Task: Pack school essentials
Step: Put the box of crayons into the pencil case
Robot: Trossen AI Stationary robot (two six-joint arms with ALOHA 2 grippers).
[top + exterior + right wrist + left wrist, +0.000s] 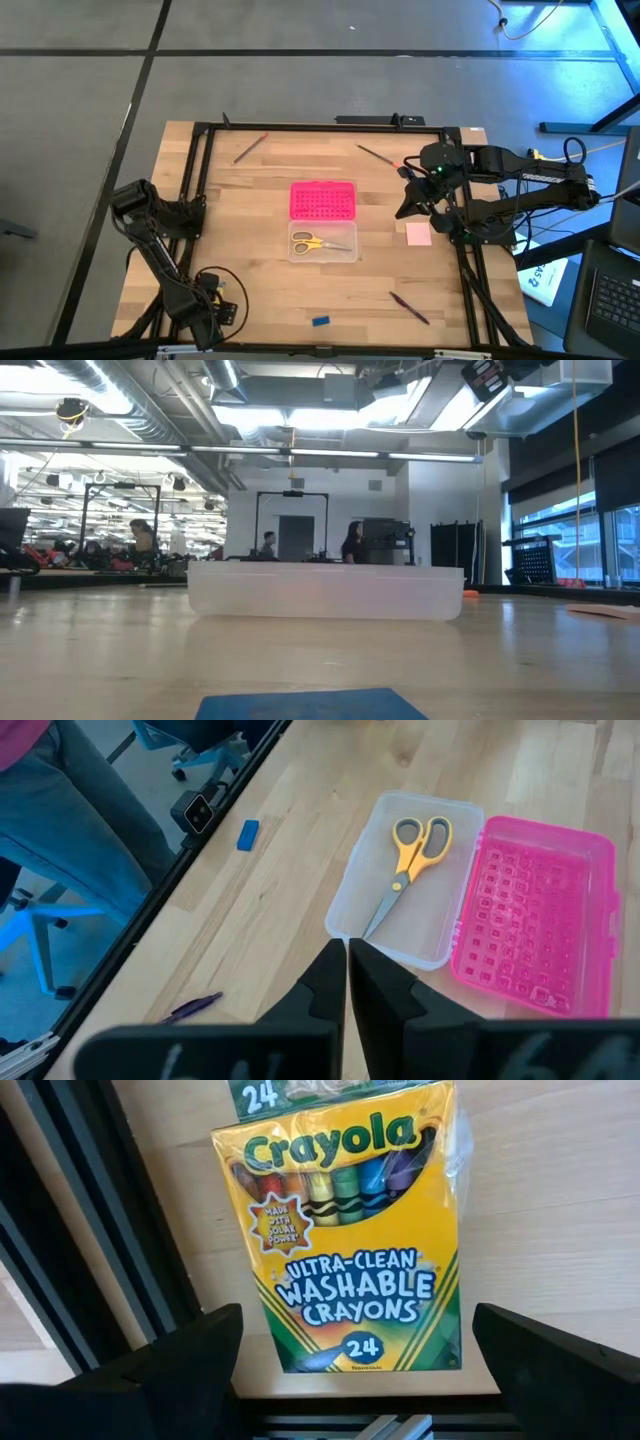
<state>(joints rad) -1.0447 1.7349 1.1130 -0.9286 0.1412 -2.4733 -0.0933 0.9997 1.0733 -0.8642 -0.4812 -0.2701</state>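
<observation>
Crayon box (345,1240): on the worktop (250,290) directly ahead of the left gripper (350,1370), spread wide. Right gripper (347,982), pressed together, at 3 o'clock; scissors (320,242) already boxed.

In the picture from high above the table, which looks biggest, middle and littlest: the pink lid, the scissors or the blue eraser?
Largest to smallest, as seen from above:
1. The pink lid
2. The scissors, lying inside the clear box
3. The blue eraser, a tiny speck near the table's front edge
</observation>
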